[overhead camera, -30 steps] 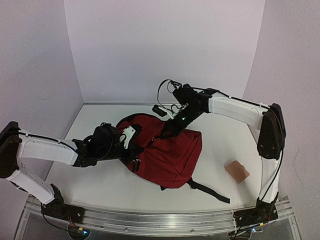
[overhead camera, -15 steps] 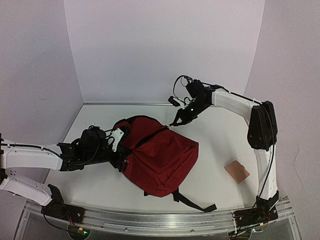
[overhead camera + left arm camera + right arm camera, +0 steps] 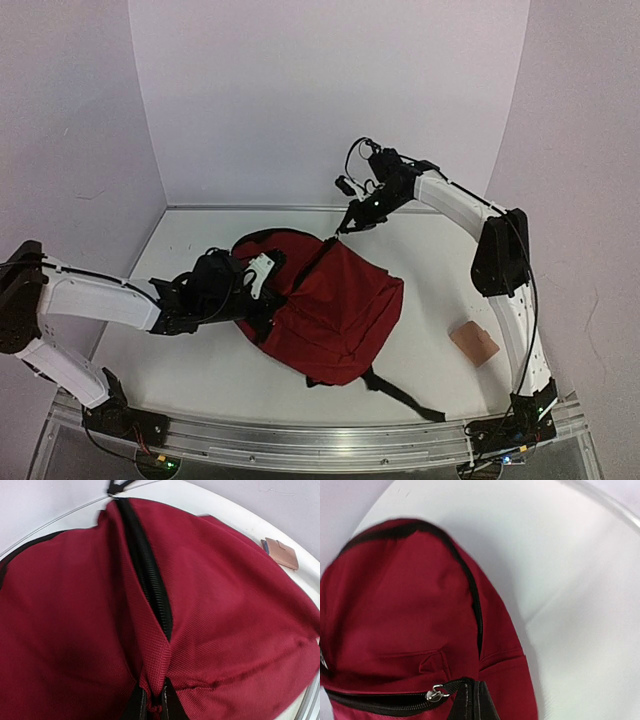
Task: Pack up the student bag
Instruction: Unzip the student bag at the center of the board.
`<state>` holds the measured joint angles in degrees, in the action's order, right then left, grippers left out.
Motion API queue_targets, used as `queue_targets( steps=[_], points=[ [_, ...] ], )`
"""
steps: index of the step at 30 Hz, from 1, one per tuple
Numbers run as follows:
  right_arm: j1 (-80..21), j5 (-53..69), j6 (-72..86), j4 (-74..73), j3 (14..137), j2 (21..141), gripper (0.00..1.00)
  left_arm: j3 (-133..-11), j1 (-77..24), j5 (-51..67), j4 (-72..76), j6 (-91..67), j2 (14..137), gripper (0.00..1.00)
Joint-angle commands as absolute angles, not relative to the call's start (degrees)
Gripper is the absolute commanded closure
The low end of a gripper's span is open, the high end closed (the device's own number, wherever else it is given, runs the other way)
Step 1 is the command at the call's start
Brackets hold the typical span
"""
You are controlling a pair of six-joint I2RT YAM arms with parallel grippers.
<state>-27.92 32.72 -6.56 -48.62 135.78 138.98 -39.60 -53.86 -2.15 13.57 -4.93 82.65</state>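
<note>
The dark red soft fabric backpack [image 3: 335,305] sits slumped in the middle of the white table [image 3: 440,265], its black strap [image 3: 405,397] trailing toward the near rail. There's open room to the right and behind. A small tan flat rectangular piece [image 3: 473,342] lies well apart from the bag, near the right edge. Now the left hand [image 3: 152,704]: clenched on a fold of red fabric just below the black zip [image 3: 150,585]. The right hand [image 3: 474,702], up at the bag's far top, pinches tight on the black pull tab [image 3: 454,685] of the silver slider [image 3: 436,695]. The bag's inside is hidden. Pale lilac walls close round three sides.
</note>
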Motion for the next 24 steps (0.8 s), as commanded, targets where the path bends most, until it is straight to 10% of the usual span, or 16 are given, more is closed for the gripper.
queue_targets(
  steps=[1, 9, 14, 20, 24],
  points=[
    [-26.75, 30.13, -1.55, -45.07, 145.27, 143.02, 1.0, -47.1, -58.82, 2.92, 15.36, -4.61, 92.36, 1.0],
    [-28.49, 30.94, -0.48, -43.21, 144.68, 140.91, 0.97, -53.62, -62.27, 5.46, 19.49, -5.08, 99.17, 0.99],
    [-27.82, 28.8, -3.06, -43.3, 136.1, 131.99, 0.57, -51.48, -62.22, -0.55, 19.67, -6.81, 96.45, 0.85],
    [-21.63, 28.41, -6.35, -45.17, 119.54, 116.63, 0.13, -51.26, -62.23, -5.88, 13.81, -9.81, 91.03, 0.36],
    [-17.4, 25.08, -14.09, -51.06, 105.33, 104.67, 0.02, -51.21, -62.2, -9.51, 11.05, -11.91, 87.61, 0.01]
  ],
)
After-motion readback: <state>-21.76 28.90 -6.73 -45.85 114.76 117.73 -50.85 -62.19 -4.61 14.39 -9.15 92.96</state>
